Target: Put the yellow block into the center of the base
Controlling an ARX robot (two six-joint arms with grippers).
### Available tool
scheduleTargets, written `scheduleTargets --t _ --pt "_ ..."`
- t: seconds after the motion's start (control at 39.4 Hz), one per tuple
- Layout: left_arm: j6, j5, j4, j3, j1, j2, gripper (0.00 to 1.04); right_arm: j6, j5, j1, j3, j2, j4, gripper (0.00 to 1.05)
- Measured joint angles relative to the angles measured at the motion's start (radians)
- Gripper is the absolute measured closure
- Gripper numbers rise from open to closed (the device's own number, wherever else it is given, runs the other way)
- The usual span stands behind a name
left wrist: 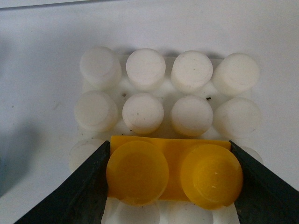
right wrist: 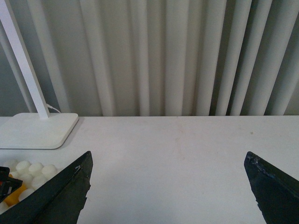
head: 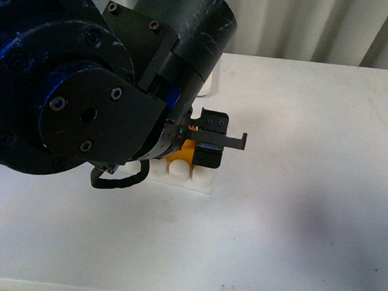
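My left gripper [head: 204, 146] is shut on the yellow block [left wrist: 173, 171], a two-stud brick held by its short ends between the dark fingers [left wrist: 81, 191]. The block sits over the white studded base [left wrist: 168, 93], above the third row of studs, with two stud rows showing beyond it. In the front view the left arm hides most of the base [head: 192, 175] and only a sliver of the yellow block [head: 187, 152] shows. The right gripper [right wrist: 168, 186] is open and empty over bare table. The base [right wrist: 28, 170] shows at the edge of the right wrist view.
A white lamp foot [right wrist: 37, 130] with a slanted pole stands at the table's back, beyond the base. Pale curtains hang behind the table. The white table [head: 310, 192] stretches right of the base.
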Motion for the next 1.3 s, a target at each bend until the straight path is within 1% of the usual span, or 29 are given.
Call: scheduleTargets --t 0.23,0.58,0.69,0.74,0.86,0.97,1.04,1.19,1.3 --pt "-0.001 0.007 -0.047 0.021 0.002 0.005 0.4 0.0 0.0 0.0 0.0 0.0 0.0 0.09" --pt "0.0 0.015 -0.048 0.021 0.015 -0.008 0.4 0.0 0.0 0.0 0.0 0.0 0.0 0.09" --pt "0.002 0.041 -0.042 0.013 0.023 -0.007 0.25 0.0 0.0 0.0 0.0 0.0 0.0 0.09" --pt "0.001 0.036 -0.031 0.012 0.024 -0.005 0.21 0.0 0.0 0.0 0.0 0.0 0.0 0.09" --pt "0.022 0.046 -0.032 0.003 0.033 -0.022 0.05 0.0 0.0 0.0 0.0 0.0 0.0 0.09" --pt "0.019 0.045 -0.033 -0.02 0.043 -0.045 0.07 0.0 0.0 0.0 0.0 0.0 0.0 0.09" --pt "0.019 0.036 -0.042 -0.05 0.062 -0.082 0.06 0.0 0.001 0.0 0.0 0.0 0.0 0.09" --pt "0.019 0.006 -0.057 -0.11 0.108 -0.207 0.06 0.0 0.0 0.0 0.0 0.0 0.0 0.09" --pt "0.02 0.004 -0.058 -0.131 0.125 -0.281 0.06 0.0 0.0 0.0 0.0 0.0 0.0 0.09"
